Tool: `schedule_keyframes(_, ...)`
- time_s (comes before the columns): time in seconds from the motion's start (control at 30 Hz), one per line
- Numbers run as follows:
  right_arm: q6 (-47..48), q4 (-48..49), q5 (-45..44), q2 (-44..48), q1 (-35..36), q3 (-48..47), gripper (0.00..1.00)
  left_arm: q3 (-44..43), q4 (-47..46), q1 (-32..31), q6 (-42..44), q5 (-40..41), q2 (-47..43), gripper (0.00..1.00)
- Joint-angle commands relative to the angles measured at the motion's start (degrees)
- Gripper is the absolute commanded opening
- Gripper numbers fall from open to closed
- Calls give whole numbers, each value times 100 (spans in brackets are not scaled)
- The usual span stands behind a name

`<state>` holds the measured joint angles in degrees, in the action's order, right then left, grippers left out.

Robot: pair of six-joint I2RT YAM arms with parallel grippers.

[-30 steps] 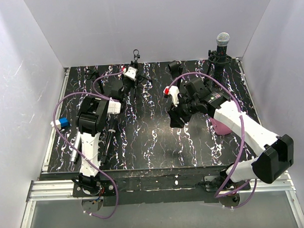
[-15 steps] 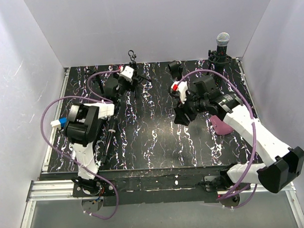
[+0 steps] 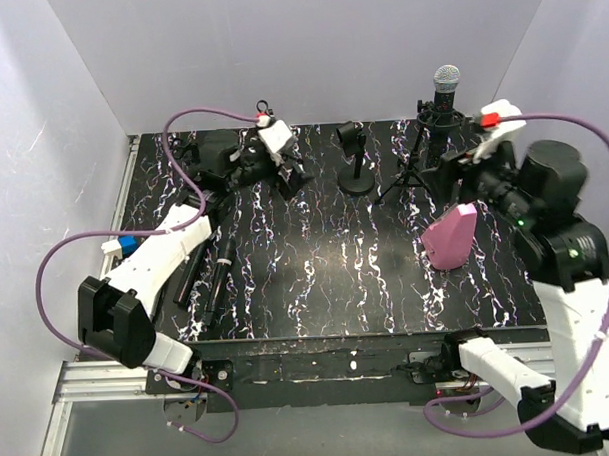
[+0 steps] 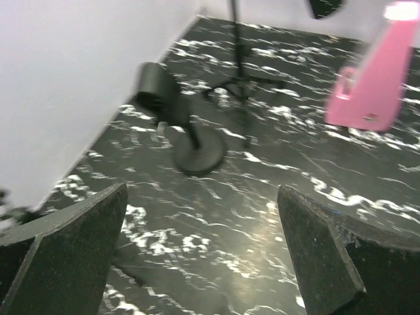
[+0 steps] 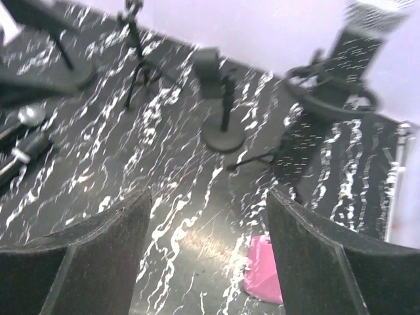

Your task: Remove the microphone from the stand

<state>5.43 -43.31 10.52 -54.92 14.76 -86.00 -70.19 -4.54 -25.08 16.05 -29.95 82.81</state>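
Observation:
The microphone (image 3: 446, 80), black with a silver grille, stands upright in a shock mount on the tripod stand (image 3: 433, 123) at the back right. The right wrist view has the microphone (image 5: 351, 56) at the upper right, in its ring mount (image 5: 335, 98). My right gripper (image 3: 453, 171) hovers just in front of the stand, right of its legs, open and empty (image 5: 210, 197). My left gripper (image 3: 288, 177) is at the back left, open over bare table (image 4: 202, 191). It faces a small round-base stand (image 4: 197, 154).
A pink block (image 3: 450, 238) stands in front of the tripod. The small round-base stand (image 3: 358, 178) sits mid-back. Two loose microphones (image 3: 211, 281) lie at the left. A thin clip stand (image 3: 263, 109) is against the back wall. White walls close three sides.
My left gripper has opened and its arm has risen. My right arm has risen and swung right to the microphone stand, its jaws wider.

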Motion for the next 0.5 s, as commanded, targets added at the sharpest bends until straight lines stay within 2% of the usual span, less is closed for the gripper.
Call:
schedule_keyframes(0.0, -419, 542, -769, 61, -447, -338, 78, -687, 1973, -575, 389, -389, 113, 98)
schedule_keyframes(0.03, -507, 630, -1215, -53, -613, -391, 77, -828, 2122, -681, 616, -388, 165, 98)
schedule_keyframes(0.07, -682, 726, -1306, -159, -807, -400, 77, -968, 2306, -752, 792, -423, 209, 98)
schedule_keyframes(0.2, -1122, 1639, -649, -379, -1580, -93, 77, -1408, 2957, -876, 1153, -598, 420, 98)
schedule_keyframes(0.47, -1045, 3021, 704, -643, -1643, 189, 75, -1533, 3038, -1007, 1355, -898, 579, 98)
